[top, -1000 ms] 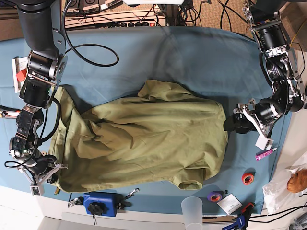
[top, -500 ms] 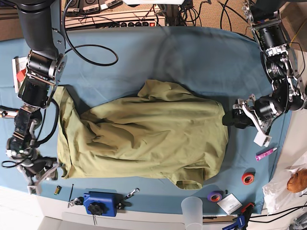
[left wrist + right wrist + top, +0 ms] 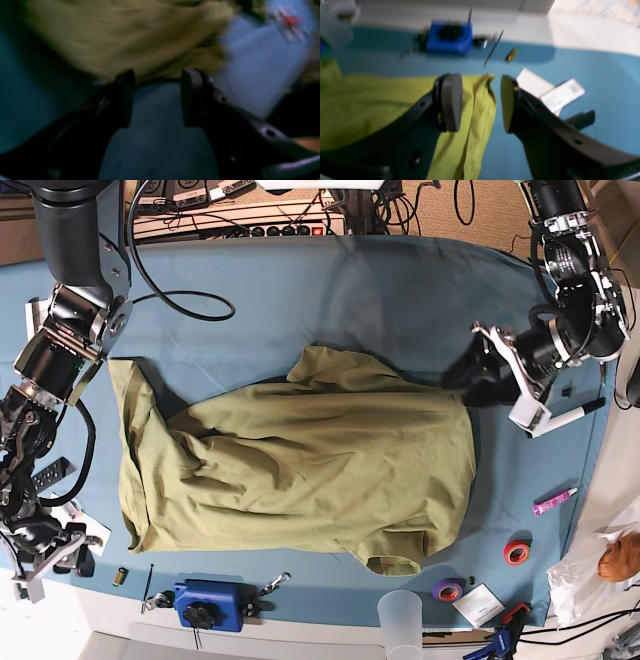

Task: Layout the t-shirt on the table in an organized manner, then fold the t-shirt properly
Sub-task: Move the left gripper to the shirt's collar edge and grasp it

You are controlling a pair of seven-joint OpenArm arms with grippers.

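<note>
The olive-green t-shirt (image 3: 300, 470) lies spread and wrinkled on the middle of the blue table (image 3: 300, 290), with one sleeve bunched at its far edge. My left gripper (image 3: 482, 378) is open and empty, hovering just off the shirt's far right corner. In the left wrist view the left gripper (image 3: 157, 97) is open over blue cloth, with the shirt (image 3: 120, 37) just ahead. My right gripper (image 3: 50, 552) is open near the table's front left corner, apart from the shirt. In the right wrist view the right gripper (image 3: 478, 102) is open above the shirt's folded edge (image 3: 480, 120).
A blue box (image 3: 210, 605), a clear cup (image 3: 400, 615), a red tape roll (image 3: 516, 552), a purple tape roll (image 3: 447, 589) and a pink marker (image 3: 553, 501) lie along the front and right edges. Cables and a power strip (image 3: 270, 220) sit behind the table.
The right gripper let go of the shirt's front left corner and rose straight up. The left gripper rose away from the shirt's right edge toward the far right. The shirt's left edge lies flatter.
</note>
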